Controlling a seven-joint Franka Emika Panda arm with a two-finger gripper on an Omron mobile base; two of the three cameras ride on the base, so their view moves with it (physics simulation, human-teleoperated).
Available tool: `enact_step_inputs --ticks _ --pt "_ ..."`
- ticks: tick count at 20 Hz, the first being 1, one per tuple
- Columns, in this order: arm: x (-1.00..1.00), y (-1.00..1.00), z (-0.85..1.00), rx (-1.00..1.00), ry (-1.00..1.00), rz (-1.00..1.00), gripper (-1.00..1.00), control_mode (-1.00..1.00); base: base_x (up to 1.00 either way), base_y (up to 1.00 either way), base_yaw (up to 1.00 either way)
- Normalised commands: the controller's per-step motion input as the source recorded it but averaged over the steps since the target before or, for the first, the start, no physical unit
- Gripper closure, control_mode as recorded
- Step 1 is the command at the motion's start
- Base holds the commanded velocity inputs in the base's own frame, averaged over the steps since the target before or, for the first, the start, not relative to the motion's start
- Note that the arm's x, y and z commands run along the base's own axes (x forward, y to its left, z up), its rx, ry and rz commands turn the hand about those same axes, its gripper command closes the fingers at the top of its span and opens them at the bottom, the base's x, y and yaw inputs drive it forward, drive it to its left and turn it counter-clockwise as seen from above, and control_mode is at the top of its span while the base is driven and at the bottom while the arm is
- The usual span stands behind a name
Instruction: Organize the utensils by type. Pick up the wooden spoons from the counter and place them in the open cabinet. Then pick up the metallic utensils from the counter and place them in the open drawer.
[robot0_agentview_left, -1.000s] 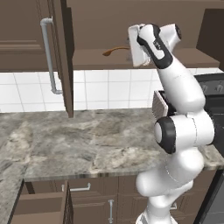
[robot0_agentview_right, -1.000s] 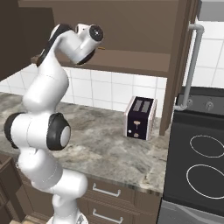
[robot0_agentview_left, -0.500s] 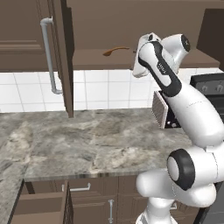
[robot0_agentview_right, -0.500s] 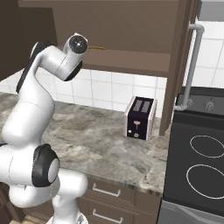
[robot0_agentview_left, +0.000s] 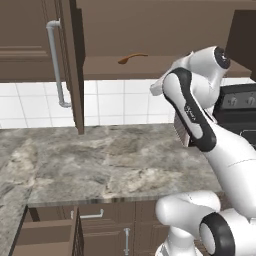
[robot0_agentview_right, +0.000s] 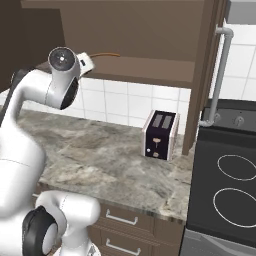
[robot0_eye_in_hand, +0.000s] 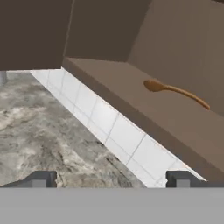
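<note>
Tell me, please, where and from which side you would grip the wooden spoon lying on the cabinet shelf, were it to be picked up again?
Grip the wooden spoon at mid-handle, coming through the open cabinet's front and down from above. It lies flat on the shelf; its slim handle suits the open gripper better than the bowl.

1 wooden spoon (robot0_agentview_left: 132, 57) lies on the bottom shelf of the open cabinet (robot0_agentview_left: 115, 67), near the shelf's back edge. Below, the counter (robot0_agentview_left: 100, 165) runs along the tiled wall. A toaster (robot0_agentview_right: 160, 134) stands at the counter's back right, beside the stove (robot0_agentview_right: 225, 185). The open drawer (robot0_agentview_left: 45, 237) juts out under the counter's left front edge.
</note>
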Motion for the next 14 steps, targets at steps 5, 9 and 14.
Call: enact_step_inputs --ticks 5,9,14 --pt "-0.66 -0.1 -0.19 0.36 0.37 -0.44 -1.0 -1.0 0.0 0.0 0.0" --pt "-0.48 -0.13 -0.49 0.33 0.33 -0.44 -1.0 -1.0 0.0 0.0 0.0" --pt "-0.12 -0.21 -0.65 0.39 0.33 -0.33 -1.0 -1.0 0.0 0.0 0.0"
